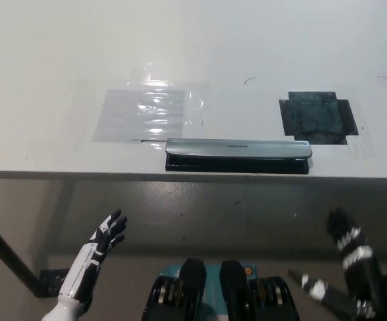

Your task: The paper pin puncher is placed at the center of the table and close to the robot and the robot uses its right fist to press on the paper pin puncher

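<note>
The paper puncher (238, 155) lay long and flat at the near edge of the white counter (59, 53), about in the middle. Behind it to my left was a clear plastic sheet (143, 112), and to my right a dark taped patch (319, 118). My white left hand (106, 235) hung below the counter edge, its fingers (116, 224) spread and empty. My black right hand (349, 244) was low too, away from the puncher; I could not tell if it was closed.
</note>
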Controlling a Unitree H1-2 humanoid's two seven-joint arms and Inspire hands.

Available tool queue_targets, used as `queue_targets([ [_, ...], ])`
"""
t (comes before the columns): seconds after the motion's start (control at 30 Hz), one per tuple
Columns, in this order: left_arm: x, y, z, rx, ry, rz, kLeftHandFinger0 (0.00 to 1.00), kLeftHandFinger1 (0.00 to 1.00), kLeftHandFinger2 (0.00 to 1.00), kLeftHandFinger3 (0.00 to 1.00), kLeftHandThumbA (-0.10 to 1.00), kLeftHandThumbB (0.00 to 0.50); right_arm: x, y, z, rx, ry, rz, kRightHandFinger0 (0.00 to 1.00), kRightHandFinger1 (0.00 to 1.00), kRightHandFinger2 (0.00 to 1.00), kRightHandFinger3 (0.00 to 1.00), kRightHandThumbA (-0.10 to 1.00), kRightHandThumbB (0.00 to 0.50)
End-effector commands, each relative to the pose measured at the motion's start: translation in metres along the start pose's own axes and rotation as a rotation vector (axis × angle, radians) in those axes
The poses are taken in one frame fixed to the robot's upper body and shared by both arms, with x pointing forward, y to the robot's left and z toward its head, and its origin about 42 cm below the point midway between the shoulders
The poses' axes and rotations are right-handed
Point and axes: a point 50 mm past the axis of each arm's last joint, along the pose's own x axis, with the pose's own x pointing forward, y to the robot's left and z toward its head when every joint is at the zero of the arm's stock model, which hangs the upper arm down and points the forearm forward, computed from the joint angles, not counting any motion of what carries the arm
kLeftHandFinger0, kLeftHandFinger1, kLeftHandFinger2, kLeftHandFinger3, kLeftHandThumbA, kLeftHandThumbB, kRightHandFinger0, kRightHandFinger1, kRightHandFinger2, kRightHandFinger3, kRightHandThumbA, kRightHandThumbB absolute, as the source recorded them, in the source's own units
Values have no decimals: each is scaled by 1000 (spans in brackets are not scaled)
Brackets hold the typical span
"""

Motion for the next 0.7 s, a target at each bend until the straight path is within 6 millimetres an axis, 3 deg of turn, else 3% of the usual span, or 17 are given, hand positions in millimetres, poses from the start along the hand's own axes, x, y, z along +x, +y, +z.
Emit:
queue_targets([
  [0.0, 7, 4, 13, 16, -93, -28, 1000, 1000, 1000, 1000, 1000, 283, 48, 8, 58, 89, -121, 3, 0, 0, 0, 0, 1000, 278],
  [0.07, 6, 5, 13, 15, -92, -21, 1000, 1000, 1000, 1000, 1000, 282, 81, 21, 93, 112, -155, 77, 0, 0, 0, 0, 1000, 198],
  [0.13, 6, 5, 13, 12, -88, -18, 1000, 1000, 1000, 1000, 1000, 289, 100, 27, 107, 108, -207, 119, 0, 0, 0, 0, 1000, 167],
  [0.2, 7, 5, 13, 17, -88, -20, 1000, 1000, 1000, 1000, 1000, 297, 125, 34, 122, 144, -218, 163, 0, 0, 0, 0, 1000, 186],
  [0.3, 8, 4, 13, 17, -88, -25, 1000, 1000, 1000, 1000, 1000, 306, 153, 43, 137, 197, -244, 200, 0, 0, 10, 12, 1000, 168],
  [0.33, 9, 4, 13, 18, -87, -27, 1000, 1000, 1000, 1000, 1000, 307, 160, 45, 139, 179, -250, 198, 0, 7, 31, 31, 1000, 163],
  [0.37, 9, 4, 13, 23, -91, -32, 1000, 1000, 1000, 1000, 1000, 294, 179, 53, 141, 158, -264, 196, 0, 1, 48, 57, 1000, 164],
  [0.43, 10, 5, 14, 29, -94, -33, 1000, 1000, 1000, 1000, 1000, 295, 202, 63, 142, 171, -246, 190, 0, 0, 92, 78, 1000, 200],
  [0.6, 12, 5, 15, 29, -96, -29, 1000, 1000, 1000, 1000, 1000, 294, 245, 90, 138, 227, -192, 214, 0, 0, 77, 69, 1000, 221],
  [0.67, 11, 5, 15, 29, -94, -31, 1000, 1000, 1000, 1000, 1000, 290, 260, 101, 132, 264, -144, 214, 0, 0, 61, 55, 1000, 260],
])
